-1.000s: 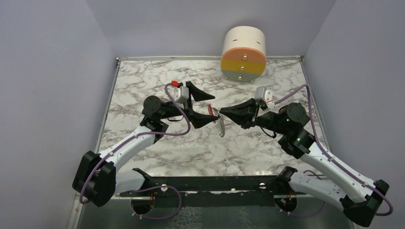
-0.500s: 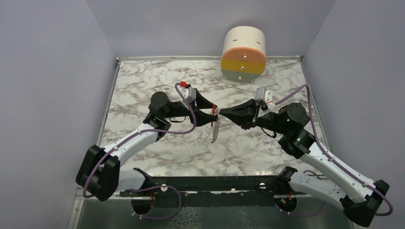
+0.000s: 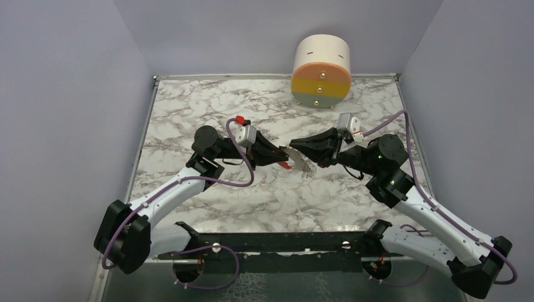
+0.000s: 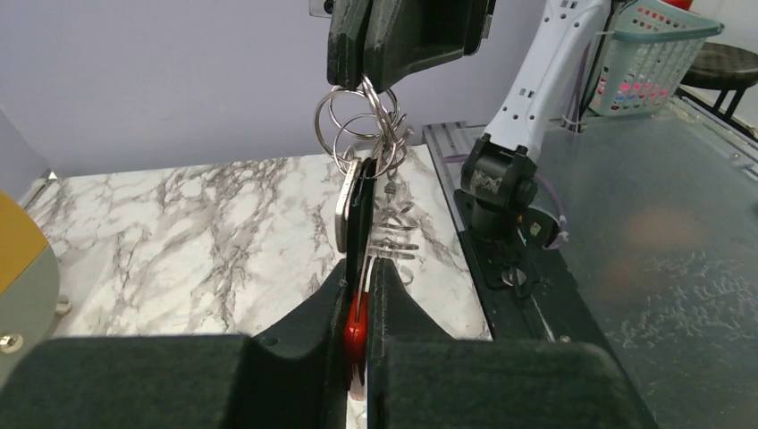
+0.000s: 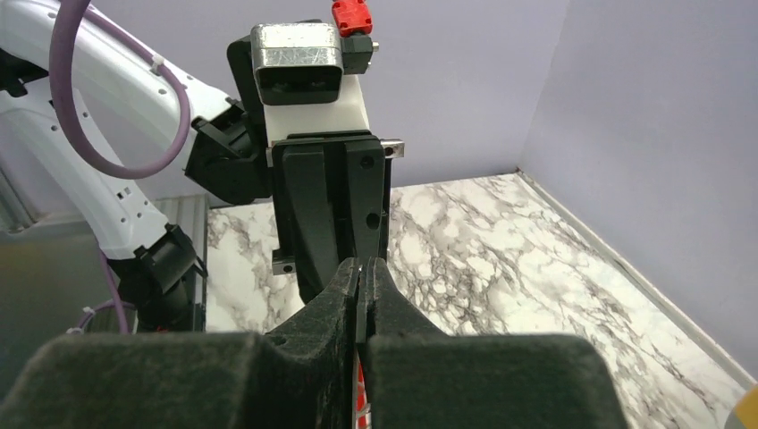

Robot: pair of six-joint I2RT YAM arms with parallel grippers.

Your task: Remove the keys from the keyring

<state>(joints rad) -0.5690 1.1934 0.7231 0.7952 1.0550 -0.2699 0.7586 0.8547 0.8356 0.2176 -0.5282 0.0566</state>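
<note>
Keys (image 4: 354,204), one red plastic-headed, and a silvery jagged chain-like strip (image 4: 394,239), hang from thin silvery wire keyring loops (image 4: 342,125) above the middle of the white marble-patterned table (image 3: 189,100). My left gripper (image 4: 357,279) is clamped on the red-headed key. My right gripper (image 5: 358,268), across the table's middle, pinches the loops.

text: none legible | labels, brands, numbers — none readable

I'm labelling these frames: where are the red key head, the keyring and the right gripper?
red key head (image 4: 356,329): left wrist view, exposed red plastic.
keyring (image 4: 375,121): left wrist view, where its wire loops overlap.
right gripper (image 4: 362,82): left wrist view, seam at its fingertips.
</note>
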